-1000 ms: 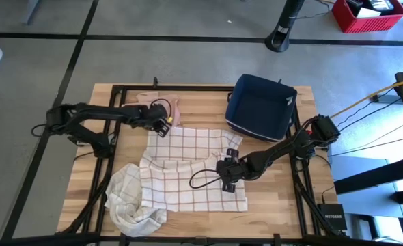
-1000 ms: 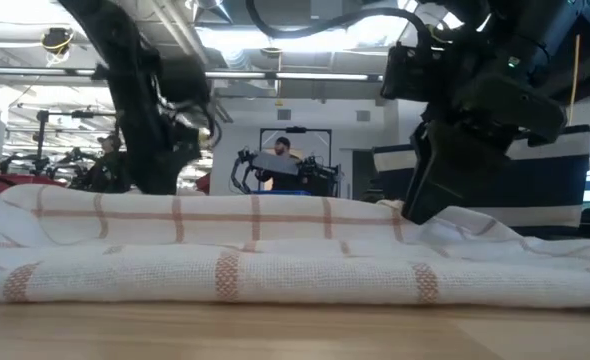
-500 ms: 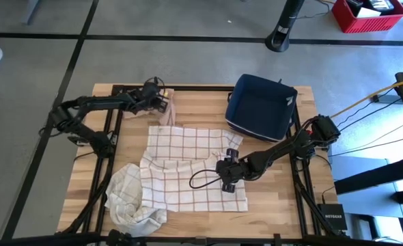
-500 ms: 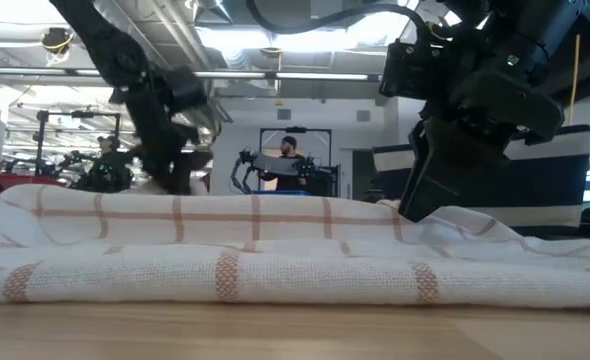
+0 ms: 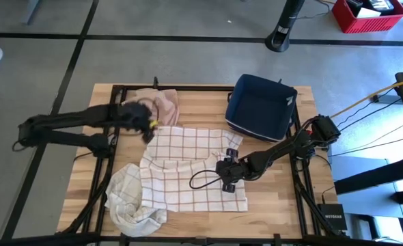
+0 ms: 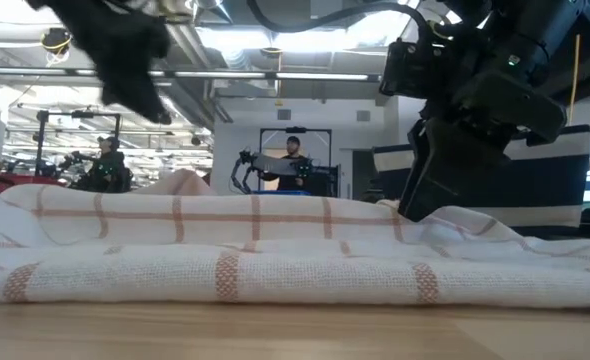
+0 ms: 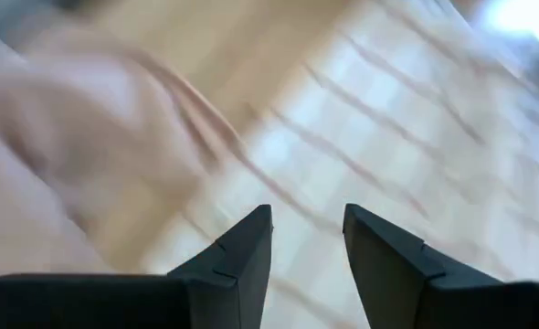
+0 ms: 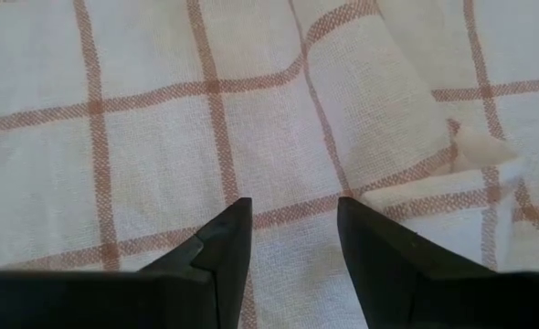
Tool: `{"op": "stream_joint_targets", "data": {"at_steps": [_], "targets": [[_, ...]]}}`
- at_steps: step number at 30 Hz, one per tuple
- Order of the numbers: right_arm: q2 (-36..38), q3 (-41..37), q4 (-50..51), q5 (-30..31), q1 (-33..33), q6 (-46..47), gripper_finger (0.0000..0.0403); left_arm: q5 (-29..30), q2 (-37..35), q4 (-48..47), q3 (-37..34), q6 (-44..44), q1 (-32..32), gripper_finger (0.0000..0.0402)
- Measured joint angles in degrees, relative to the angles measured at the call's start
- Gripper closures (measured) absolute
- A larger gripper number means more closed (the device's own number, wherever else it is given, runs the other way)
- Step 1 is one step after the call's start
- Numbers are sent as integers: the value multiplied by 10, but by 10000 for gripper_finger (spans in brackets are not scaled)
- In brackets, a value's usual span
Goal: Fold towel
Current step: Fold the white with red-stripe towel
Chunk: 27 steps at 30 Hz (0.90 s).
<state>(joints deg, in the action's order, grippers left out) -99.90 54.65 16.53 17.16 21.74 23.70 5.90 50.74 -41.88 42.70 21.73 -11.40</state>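
A checked towel (image 5: 191, 167) lies spread on the wooden table (image 5: 270, 205), white with thin reddish lines, and serves as the landmark here. It is partly doubled over: its near half lies folded in a thick layer, as the low view shows, and one corner on the side toward the blue bin (image 5: 261, 108) is turned back on itself.

The right gripper (image 5: 227, 179) hangs over the towel's edge nearest the bin side, low above the cloth. In its wrist view its two dark fingers (image 8: 219, 242) stand apart with only checked cloth showing between them, and nothing is pinched.

The left gripper (image 5: 145, 124) is just off the towel's far corner, on the side away from the bin, beside a pink cloth (image 5: 159, 104) that lies bunched against the towel's far edge. Its fingers (image 7: 242, 251) are also apart, with nothing between them; the wrist view is blurred, showing pink cloth and the checked towel ahead.

A second, crumpled checked towel (image 5: 130, 201) lies heaped at the towel's near corner on the left arm's side, touching it.
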Motion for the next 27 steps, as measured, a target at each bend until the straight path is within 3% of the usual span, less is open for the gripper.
{"op": "stream_joint_targets", "data": {"at_steps": [7, 11, 16, 20, 23, 27], "targets": [[0, 0, -1, 0, 0, -1, 238, -28, 3, -31, 0, 123, 244, 271], [0, 0, -1, 0, 0, -1, 238, 19, 29, -25, 0, 156, 320, 271], [0, 0, 1, -18, 0, 0, 238, 75, 80, -25, 0, 183, 343, 271], [0, 30, 51, -126, 0, 4, 238, 77, 132, -22, -1, 184, 343, 271], [0, 66, 145, -179, 1, 4, 238, 78, 170, -22, -1, 177, 342, 271], [2, 109, 272, -144, 0, -17, 238, 71, 201, -46, -1, 198, 330, 271]]}}
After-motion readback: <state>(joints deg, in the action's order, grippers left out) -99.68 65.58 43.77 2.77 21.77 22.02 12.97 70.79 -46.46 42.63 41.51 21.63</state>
